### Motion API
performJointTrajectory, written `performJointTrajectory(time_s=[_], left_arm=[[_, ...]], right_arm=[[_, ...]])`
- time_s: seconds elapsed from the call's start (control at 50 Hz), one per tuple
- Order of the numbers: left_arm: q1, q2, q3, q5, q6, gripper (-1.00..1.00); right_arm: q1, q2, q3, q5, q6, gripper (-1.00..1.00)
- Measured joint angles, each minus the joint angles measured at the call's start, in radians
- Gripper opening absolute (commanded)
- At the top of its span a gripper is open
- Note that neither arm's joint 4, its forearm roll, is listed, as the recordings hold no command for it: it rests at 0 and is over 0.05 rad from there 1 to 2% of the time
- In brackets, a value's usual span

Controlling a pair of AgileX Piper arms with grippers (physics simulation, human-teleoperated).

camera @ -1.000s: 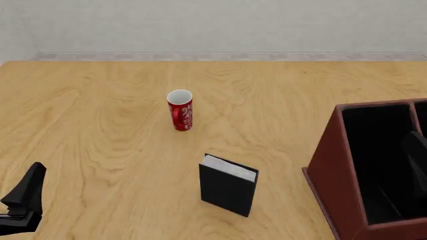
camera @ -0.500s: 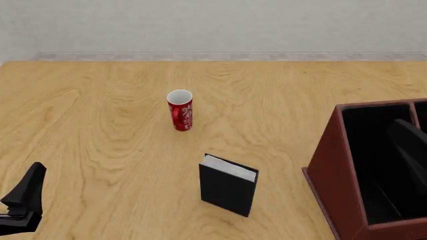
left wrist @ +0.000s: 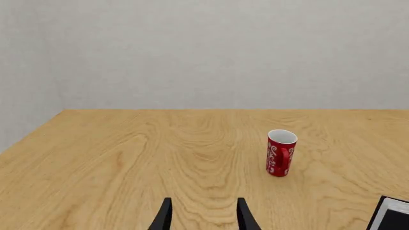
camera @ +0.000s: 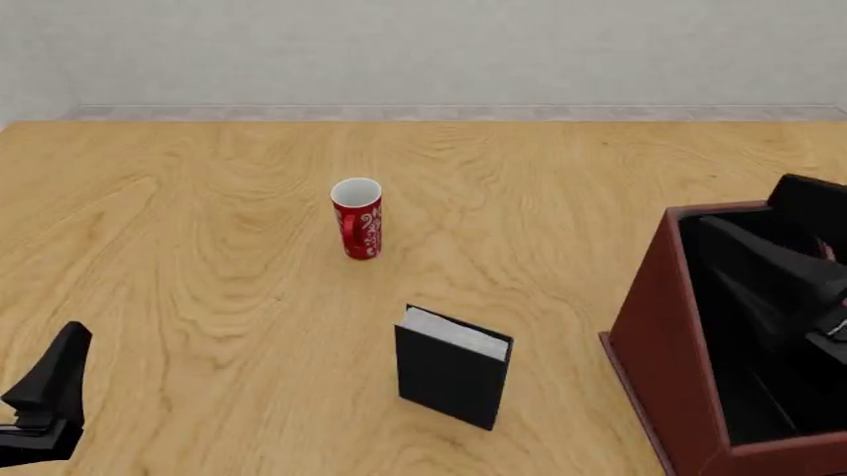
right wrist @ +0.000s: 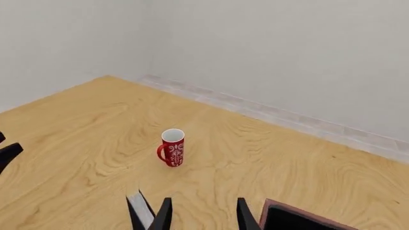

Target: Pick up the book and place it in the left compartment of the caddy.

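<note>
Book [camera: 451, 368]: upright mid-surface, ungrasped. Caddy [camera: 658, 342]: right edge, left compartment [camera: 741, 327] prob. empty. Right gripper [right wrist: 200, 214]: open, empty, above caddy for approach. Left gripper [left wrist: 203, 216]: open, idle.

Both arms matte black, angular, w/ thin tapered black fingers [left wrist: 164, 218] on left gripper [left wrist: 203, 220] & right gripper [right wrist: 202, 215].
</note>
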Motion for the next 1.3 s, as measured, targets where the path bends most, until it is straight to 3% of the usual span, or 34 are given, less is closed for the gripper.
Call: performJointTrajectory(time_s=[0.48,1.3], left_arm=[[0.000,0.000,0.000,0.000,0.000,1.00],[0.000,0.000,0.000,0.000,0.000,1.00]], right_arm=[[0.107,0.182,-0.063,0.004,-0.028,1.00],[0.296,0.409,-0.144,0.056,-0.002,1.00]])
